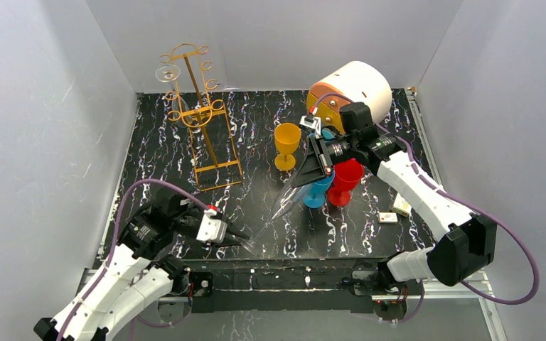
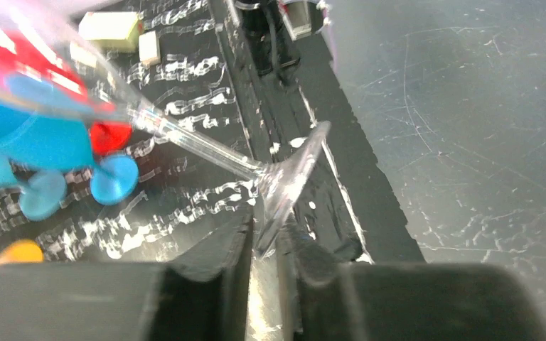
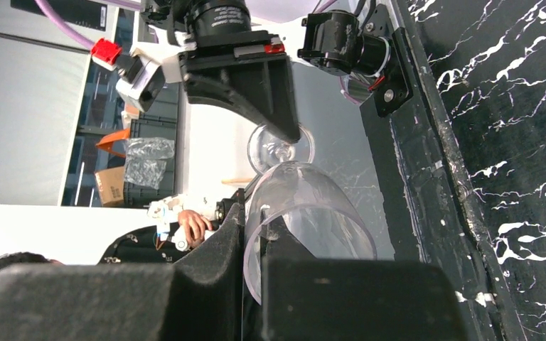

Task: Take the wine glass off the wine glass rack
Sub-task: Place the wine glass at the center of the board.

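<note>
A clear wine glass point(image 1: 277, 209) hangs tilted in the air over the front middle of the table, held at its bowl. My left gripper point(image 1: 242, 241) point(image 2: 263, 238) is just opening around the edge of its round foot point(image 2: 293, 174). My right gripper point(image 1: 301, 182) point(image 3: 254, 222) is shut on the rim of its bowl point(image 3: 313, 206), one finger inside and one outside. The gold wire wine glass rack point(image 1: 206, 128) stands at the back left, well away from both grippers. A second clear glass point(image 1: 168, 73) hangs from its top left hook.
A yellow goblet point(image 1: 286, 144), a blue goblet point(image 1: 318, 192) and a red goblet point(image 1: 345, 181) stand close under the right arm. A white cylinder with an orange face point(image 1: 352, 89) lies at the back right. Two small blocks point(image 1: 401, 204) sit right of the goblets.
</note>
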Controlling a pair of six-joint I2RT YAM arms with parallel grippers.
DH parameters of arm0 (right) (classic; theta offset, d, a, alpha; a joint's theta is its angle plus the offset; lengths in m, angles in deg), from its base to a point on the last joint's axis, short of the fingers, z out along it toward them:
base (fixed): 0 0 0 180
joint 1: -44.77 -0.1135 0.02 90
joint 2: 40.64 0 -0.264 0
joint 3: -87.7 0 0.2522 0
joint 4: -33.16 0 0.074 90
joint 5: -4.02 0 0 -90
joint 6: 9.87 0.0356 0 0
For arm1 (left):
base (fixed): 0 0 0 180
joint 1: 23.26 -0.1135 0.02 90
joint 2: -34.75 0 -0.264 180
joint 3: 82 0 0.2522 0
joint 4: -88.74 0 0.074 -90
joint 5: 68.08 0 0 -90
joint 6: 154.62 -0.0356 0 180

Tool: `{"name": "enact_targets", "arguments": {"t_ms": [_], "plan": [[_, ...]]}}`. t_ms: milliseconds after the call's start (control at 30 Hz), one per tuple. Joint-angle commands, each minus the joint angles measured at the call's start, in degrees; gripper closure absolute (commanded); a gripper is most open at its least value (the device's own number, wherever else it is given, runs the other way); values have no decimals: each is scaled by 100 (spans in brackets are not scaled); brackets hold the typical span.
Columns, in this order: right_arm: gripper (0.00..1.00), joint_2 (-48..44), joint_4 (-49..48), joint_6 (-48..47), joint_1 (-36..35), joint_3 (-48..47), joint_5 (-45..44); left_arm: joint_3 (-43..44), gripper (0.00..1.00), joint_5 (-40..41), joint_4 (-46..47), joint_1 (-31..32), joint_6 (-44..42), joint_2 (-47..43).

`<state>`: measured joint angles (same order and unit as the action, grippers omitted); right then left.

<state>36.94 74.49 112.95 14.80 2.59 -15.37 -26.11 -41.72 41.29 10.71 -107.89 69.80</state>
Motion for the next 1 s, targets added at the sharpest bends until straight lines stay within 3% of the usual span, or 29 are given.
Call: {"name": "enact_targets", "arguments": {"t_ms": [0, 33, 100, 233, 467, 567, 600, 967], "plan": [[99, -188, -317, -131, -208, 78, -229, 113, 75, 587, 340, -75, 764, 31], [99, -183, -312, -141, -210, 70, -289, 104, 70, 744, 480, -75, 1069, -12], [99, -204, -330, -183, -208, 75, -482, 94, 69, 1023, 610, -75, 1360, -140], [99, -198, -449, -170, -210, 10, -618, 49, 54, 1325, 626, -76, 1456, -374], [99, -83, -276, -273, -209, -153, -652, -99, 40, 1615, 758, -75, 1803, -498], [99, -52, -63, -434, -210, -255, -752, -77, 8, 1708, 757, -75, 1891, -477], [99, -50, -13, -466, -210, -283, -781, -74, 3, 1748, 758, -75, 1919, -480], [99, -98, 634, -866, -210, -617, -1607, -46, 2, 2198, 691, -75, 2044, -833]]}}
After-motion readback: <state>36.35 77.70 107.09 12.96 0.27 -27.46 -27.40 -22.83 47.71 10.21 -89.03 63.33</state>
